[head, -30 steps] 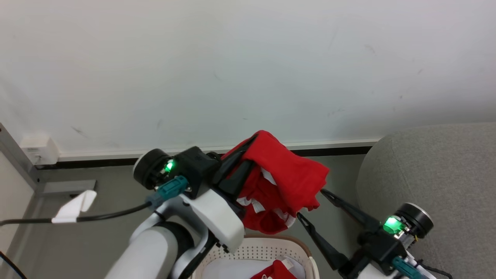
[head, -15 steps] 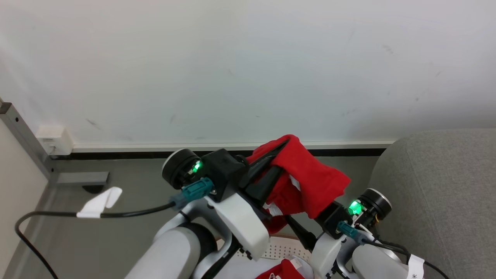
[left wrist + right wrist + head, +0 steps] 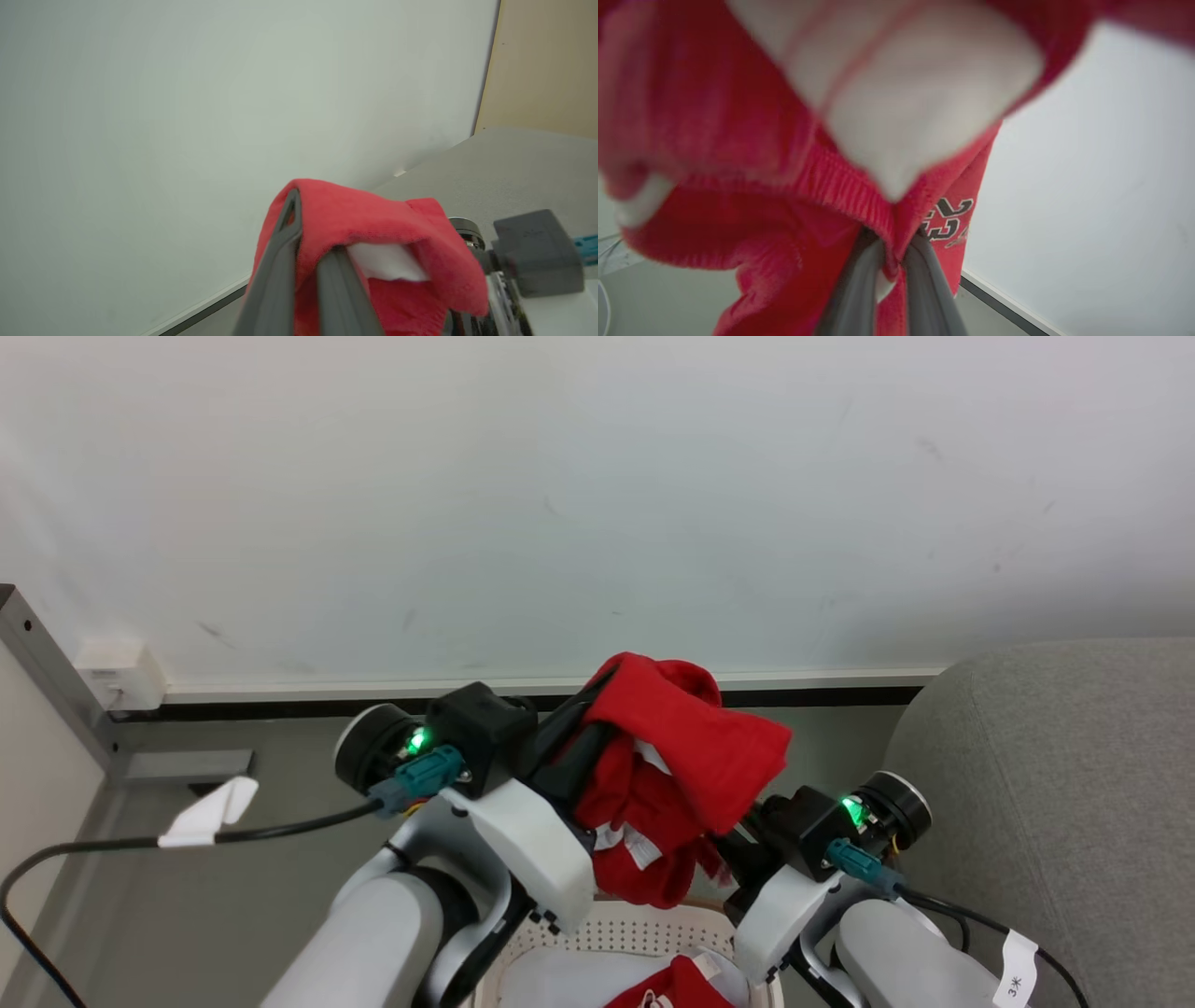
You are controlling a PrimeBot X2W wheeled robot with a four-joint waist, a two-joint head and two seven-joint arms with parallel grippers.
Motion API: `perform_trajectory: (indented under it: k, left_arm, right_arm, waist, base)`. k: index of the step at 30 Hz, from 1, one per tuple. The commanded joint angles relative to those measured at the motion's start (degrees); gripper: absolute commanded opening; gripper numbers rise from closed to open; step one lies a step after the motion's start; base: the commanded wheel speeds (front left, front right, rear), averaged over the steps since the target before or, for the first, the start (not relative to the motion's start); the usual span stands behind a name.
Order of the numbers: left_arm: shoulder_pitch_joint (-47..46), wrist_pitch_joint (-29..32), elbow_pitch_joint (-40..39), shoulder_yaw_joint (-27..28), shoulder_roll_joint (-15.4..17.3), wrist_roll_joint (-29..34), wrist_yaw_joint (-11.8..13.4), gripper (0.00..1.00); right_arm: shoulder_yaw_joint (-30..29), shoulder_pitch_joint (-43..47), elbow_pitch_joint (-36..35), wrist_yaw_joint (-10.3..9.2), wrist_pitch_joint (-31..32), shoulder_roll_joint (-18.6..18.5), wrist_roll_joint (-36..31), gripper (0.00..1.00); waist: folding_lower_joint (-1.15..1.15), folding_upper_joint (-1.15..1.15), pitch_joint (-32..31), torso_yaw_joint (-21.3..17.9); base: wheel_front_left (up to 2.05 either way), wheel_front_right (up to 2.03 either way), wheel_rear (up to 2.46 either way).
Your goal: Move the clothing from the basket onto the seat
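Note:
A red garment of the clothing (image 3: 686, 756) with white trim hangs in the air above the basket (image 3: 644, 933). My left gripper (image 3: 597, 709) is shut on its upper fold, and the cloth drapes over the fingertips (image 3: 285, 242). My right gripper (image 3: 726, 847) reaches in from the lower right and is shut on a red elastic hem (image 3: 859, 191), beside a black "23" print (image 3: 948, 217). More red clothing (image 3: 672, 989) lies in the basket on its white liner. The grey seat (image 3: 1055, 775) stands to the right.
A white wall with a dark skirting strip (image 3: 280, 709) runs behind. A black cable with a white tag (image 3: 201, 817) trails over the grey floor at left. A white wall box (image 3: 117, 677) and a grey metal post (image 3: 47, 681) stand at far left.
My right gripper has moved up and left from an open stance beside the garment into its lower folds and has shut on the cloth. The left gripper still holds the garment up.

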Motion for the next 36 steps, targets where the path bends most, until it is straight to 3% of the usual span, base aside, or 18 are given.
perform_trajectory:
  k: [1, 4, 5, 7, 9, 20, 30, 36]
  left_arm:
    - [0.5, -0.4, 0.4, 0.2, 0.3, 0.5, 0.3, 0.0]
    - [0.9, -1.0, 2.0, 0.3, 0.7, 0.6, 0.5, 0.0]
    - [1.1, -1.2, 2.5, 0.3, 0.7, 0.7, 0.6, 0.07]
    - [1.3, -1.8, 3.3, 0.3, 0.8, 0.9, 0.7, 0.38]
    - [1.2, -2.4, 3.9, 0.3, 0.9, 1.0, 1.0, 1.0]
    - [1.7, -4.5, 6.0, -0.5, 0.7, 1.5, 1.8, 1.0]
    - [1.7, -4.9, 6.3, -1.0, 0.9, 1.1, 2.0, 1.0]
    - [2.3, -4.6, 5.5, -1.1, 1.6, 1.1, 2.4, 1.0]
  right_arm:
    - [0.0, 0.0, -0.7, -0.02, -0.3, 0.0, 0.9, 0.0]
    - [0.1, 0.9, -2.8, -0.02, -0.3, -0.3, 2.9, 0.0]
    - [0.1, 1.1, -3.3, -0.02, -0.3, -0.4, 3.9, 0.0]
    - [0.1, 1.5, -4.3, -0.02, -0.3, -0.6, 6.0, 0.0]
    - [0.2, 1.8, -5.1, -0.02, -0.3, -1.0, 8.3, 0.0]
    - [-1.8, 0.7, -7.5, -0.02, -0.3, -5.1, 14.9, 0.0]
    - [-4.0, 1.0, -8.6, -0.02, -0.3, -5.6, 14.9, 0.0]
    - [-6.4, 0.1, -9.7, -0.02, -0.3, -5.8, 14.1, 0.0]
  waist:
    - [-0.01, 0.0, 0.1, -0.3]
    - [-0.01, 0.0, 0.2, -1.1]
    - [-0.01, 0.0, 0.2, -1.4]
    - [-0.01, 0.0, 0.2, -1.7]
    - [-0.01, 0.0, 0.1, -2.1]
    - [-0.01, 0.0, 0.4, -3.5]
    - [-0.01, 0.0, 0.4, -4.5]
    - [-0.01, 0.0, 1.5, -8.0]
  base:
    - [0.0, 0.0, 0.0]
    - [0.0, 0.0, 0.0]
    - [0.0, 0.0, 0.0]
    - [0.0, 0.0, 0.0]
    - [0.0, 0.0, 0.0]
    - [0.0, 0.0, 0.0]
    - [0.0, 0.0, 0.0]
    - [0.0, 0.0, 0.0]
